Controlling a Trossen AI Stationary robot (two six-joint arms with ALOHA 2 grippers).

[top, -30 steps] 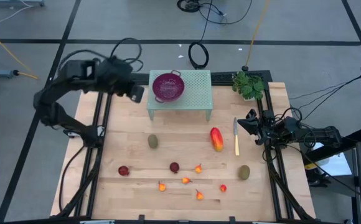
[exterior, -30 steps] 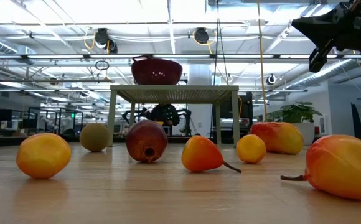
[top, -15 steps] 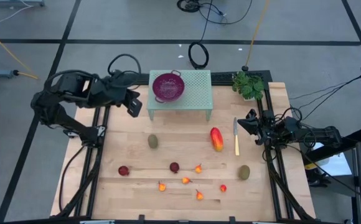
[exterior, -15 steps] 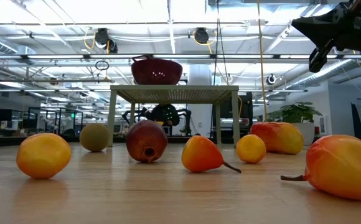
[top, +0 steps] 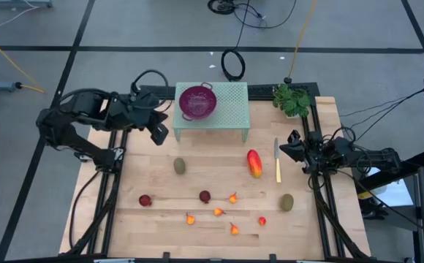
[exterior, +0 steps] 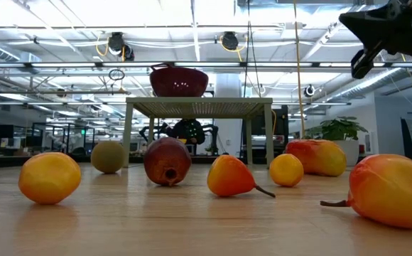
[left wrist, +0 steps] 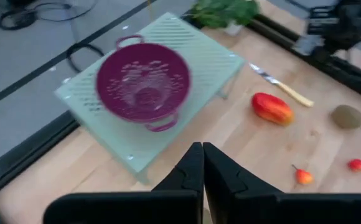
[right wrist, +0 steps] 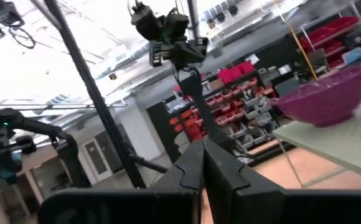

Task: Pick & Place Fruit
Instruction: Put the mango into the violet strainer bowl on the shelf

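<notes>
The toy fruits lie loose on the wooden table in the high view. They are a red-orange oblong, two brown-green ovals, two dark red balls and several tiny orange-red ones around. My left gripper is shut and hangs over the table's far left part, beside the green stand's left leg; its wrist view shows the fingers closed together. My right gripper is shut too, at the table's right edge beside the knife. Neither holds anything.
A purple mesh bowl sits on a pale green slatted stand at the far edge. A yellow-handled knife lies right of the oblong fruit, and a small plant stands in the far right corner. Dark frame rails run along both sides.
My left gripper has moved from beside the purple bowl toward the table's near edge, its arm folding back toward the left; it stays shut. The fruits have not moved.
</notes>
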